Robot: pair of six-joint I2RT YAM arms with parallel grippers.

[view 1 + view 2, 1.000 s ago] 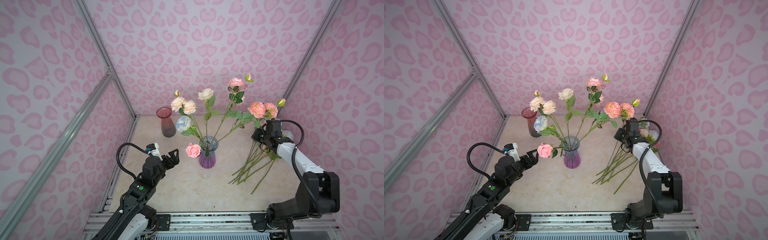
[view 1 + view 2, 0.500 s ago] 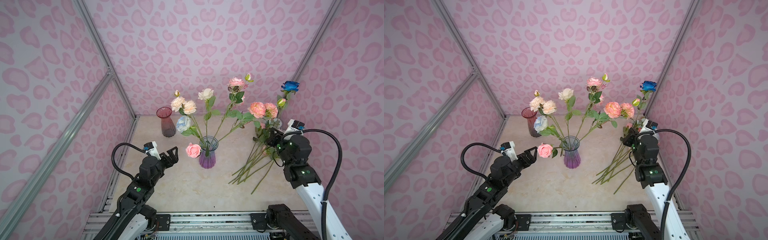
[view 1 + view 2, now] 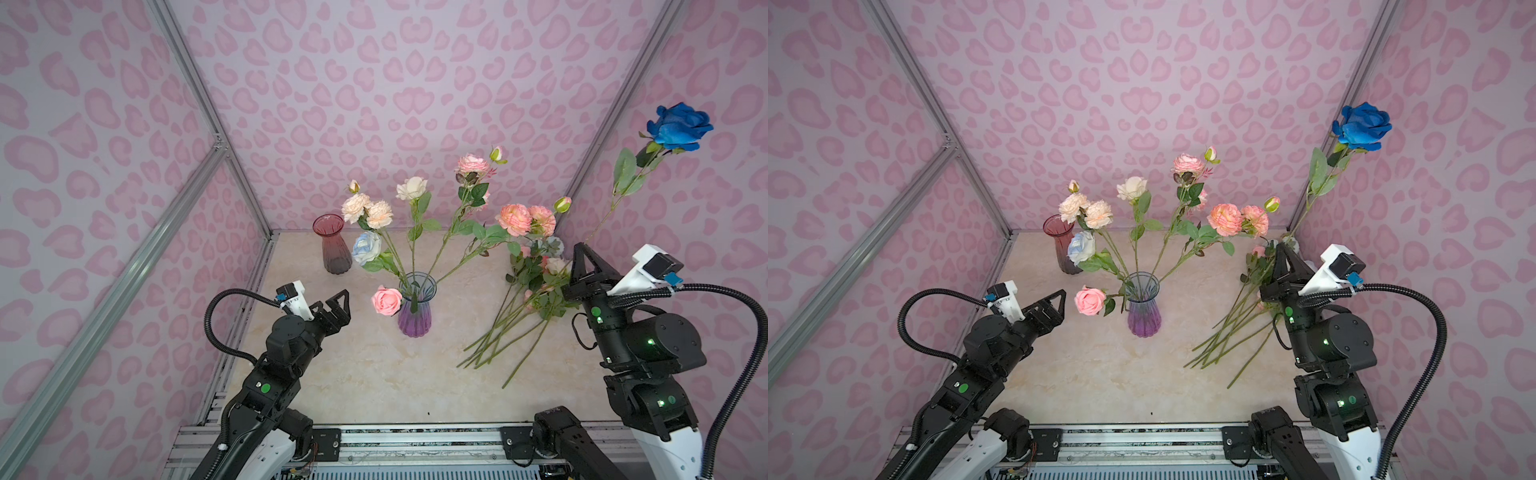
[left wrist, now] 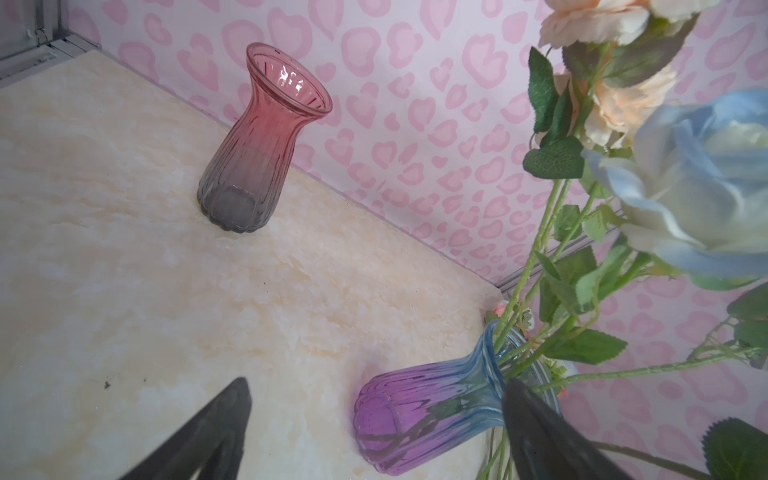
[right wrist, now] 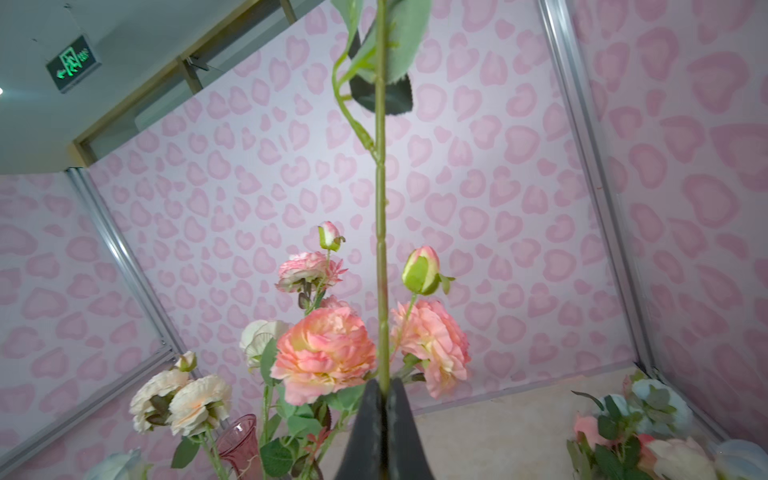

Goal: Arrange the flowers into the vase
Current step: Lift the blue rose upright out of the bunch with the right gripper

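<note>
Blue rose (image 3: pixel 679 126), one, held high near the right edge of the table (image 3: pixel 374 382), stem clamped in the right claw (image 5: pixel 383 388), left claw (image 3: pixel 330 303) spread and empty: swing stem-end first into the crowded vase (image 3: pixel 415 307) mid-table, clearing its leaves; stem's lower end hidden, seemingly behind the claw; spare flowers (image 3: pixel 536 286) heaped below.

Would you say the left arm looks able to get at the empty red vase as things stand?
Probably yes: the left gripper is open and empty, only bare table lies between it and the red vase, and the purple vase stands off to one side.
</note>
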